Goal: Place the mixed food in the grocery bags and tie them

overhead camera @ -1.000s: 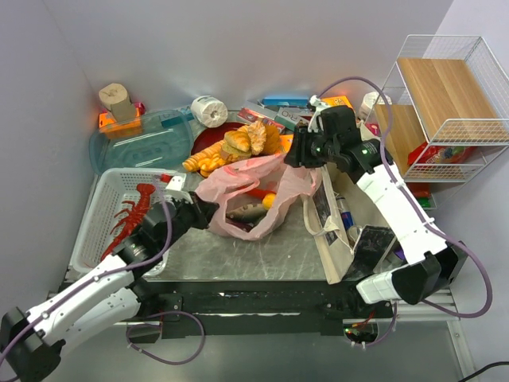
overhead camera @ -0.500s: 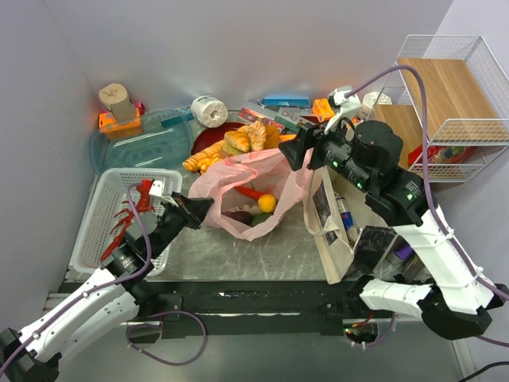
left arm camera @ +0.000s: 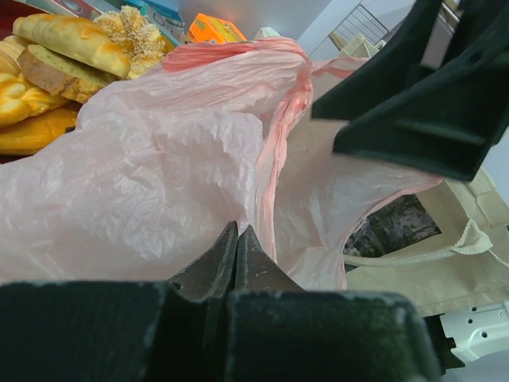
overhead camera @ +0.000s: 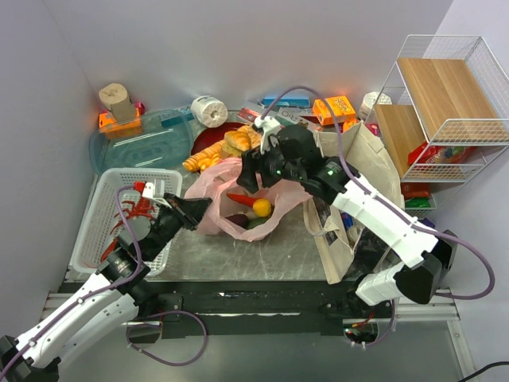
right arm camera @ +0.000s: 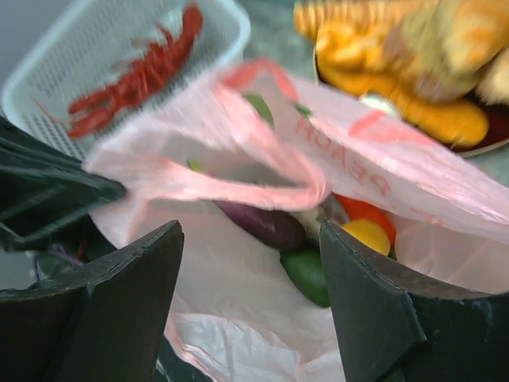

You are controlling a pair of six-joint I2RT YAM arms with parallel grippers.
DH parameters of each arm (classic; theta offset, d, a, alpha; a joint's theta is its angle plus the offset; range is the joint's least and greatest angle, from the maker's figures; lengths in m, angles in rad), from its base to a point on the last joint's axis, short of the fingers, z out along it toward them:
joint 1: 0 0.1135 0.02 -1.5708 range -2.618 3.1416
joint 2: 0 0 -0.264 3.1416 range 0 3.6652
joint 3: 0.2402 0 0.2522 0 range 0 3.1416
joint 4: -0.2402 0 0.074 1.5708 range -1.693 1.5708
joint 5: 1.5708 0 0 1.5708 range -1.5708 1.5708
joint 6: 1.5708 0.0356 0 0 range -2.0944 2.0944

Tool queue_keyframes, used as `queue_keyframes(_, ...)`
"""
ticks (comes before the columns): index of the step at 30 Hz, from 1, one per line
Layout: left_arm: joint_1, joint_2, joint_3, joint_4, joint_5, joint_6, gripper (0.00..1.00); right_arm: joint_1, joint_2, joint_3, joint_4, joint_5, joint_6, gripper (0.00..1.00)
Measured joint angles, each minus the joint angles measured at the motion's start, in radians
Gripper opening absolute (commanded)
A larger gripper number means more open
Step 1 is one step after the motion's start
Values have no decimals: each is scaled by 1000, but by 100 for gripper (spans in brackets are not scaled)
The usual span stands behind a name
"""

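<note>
**Left jaws pinched on the pink bag, right jaws spread over its mouth**

The left gripper (left arm camera: 236,243) has its jaws pressed together, with a fold of the pink bag (left arm camera: 151,151) caught at the tips. The thin film bunches and fans up from that pinch. In the overhead view this gripper (overhead camera: 197,208) sits at the bag's left edge, beside the white basket (overhead camera: 99,191) that holds the red lobster (overhead camera: 131,216).

The right gripper (right arm camera: 248,239) has its jaws wide apart and holds nothing. A handle loop (right arm camera: 238,189) of the bag lies just beyond its fingertips, not between them. From above, this gripper (overhead camera: 248,171) hangs over the far rim of the bag (overhead camera: 213,185), close to the breads (overhead camera: 231,143) on the red plate (overhead camera: 208,137).

The bag lies on the grey table (overhead camera: 238,255) between the two grippers, its mouth open. Inside it are the lemon (overhead camera: 262,208), the red pepper (overhead camera: 241,199), the eggplant (overhead camera: 238,219) and the cucumber (overhead camera: 256,224), lying close together. The right wrist view shows the same four: eggplant (right arm camera: 262,225), cucumber (right arm camera: 306,274), lemon (right arm camera: 366,235) and pepper (right arm camera: 359,208).

The canvas tote (overhead camera: 362,155) stands just to the right of the pink bag, under the right arm, with its dark panel facing the bag. What it holds cannot be made out. A wire rack (overhead camera: 445,103) stands at the far right.
</note>
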Motion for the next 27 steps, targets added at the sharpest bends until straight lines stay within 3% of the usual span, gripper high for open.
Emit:
queue_keyframes(6,2,-3,0,-8,0,-13,1,-14,3,-47,14,-74,20,79)
queue_keyframes(14,2,-8,-2,-14,0,-17,1,-130,3,-127,140,-225,82,79)
queue_keyframes(27,2,-12,-6,-15,5,-19,1,-164,48,-130,278,-372,137,74)
